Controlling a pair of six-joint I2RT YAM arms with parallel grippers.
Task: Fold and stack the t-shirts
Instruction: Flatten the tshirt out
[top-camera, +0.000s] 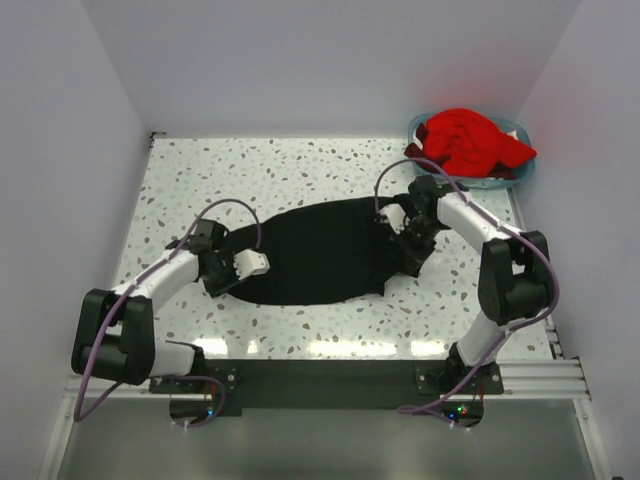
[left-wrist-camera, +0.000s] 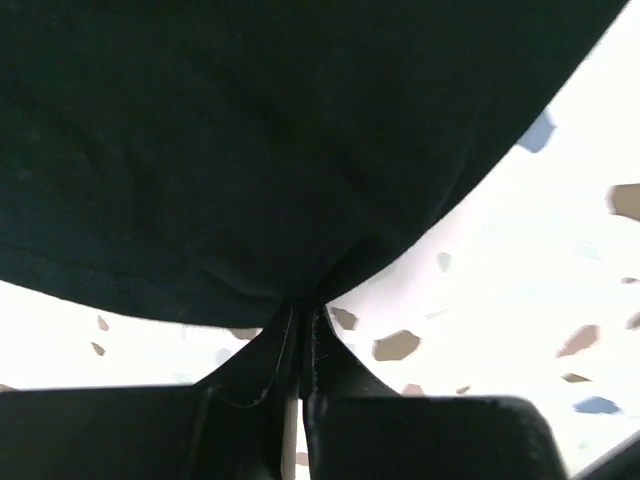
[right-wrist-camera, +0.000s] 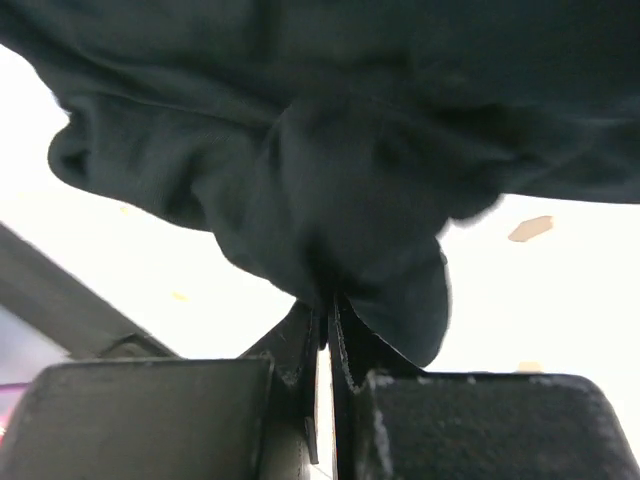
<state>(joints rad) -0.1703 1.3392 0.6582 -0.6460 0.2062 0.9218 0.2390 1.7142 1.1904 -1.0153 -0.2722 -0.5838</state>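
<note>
A black t-shirt (top-camera: 320, 250) lies spread on the speckled table (top-camera: 300, 165), between the two arms. My left gripper (top-camera: 225, 278) sits at the shirt's left edge. In the left wrist view this gripper (left-wrist-camera: 303, 312) is shut on a pinch of the black t-shirt's (left-wrist-camera: 250, 150) hem. My right gripper (top-camera: 402, 258) is at the shirt's right edge. In the right wrist view it (right-wrist-camera: 328, 300) is shut on a bunched fold of the black t-shirt (right-wrist-camera: 350, 180). A red t-shirt (top-camera: 468, 140) lies crumpled in the basket at the back right.
The light blue plastic basket (top-camera: 512, 181) stands in the table's far right corner against the wall. White walls close the table in on the left, back and right. Bare speckled tabletop shows behind and in front of the black shirt.
</note>
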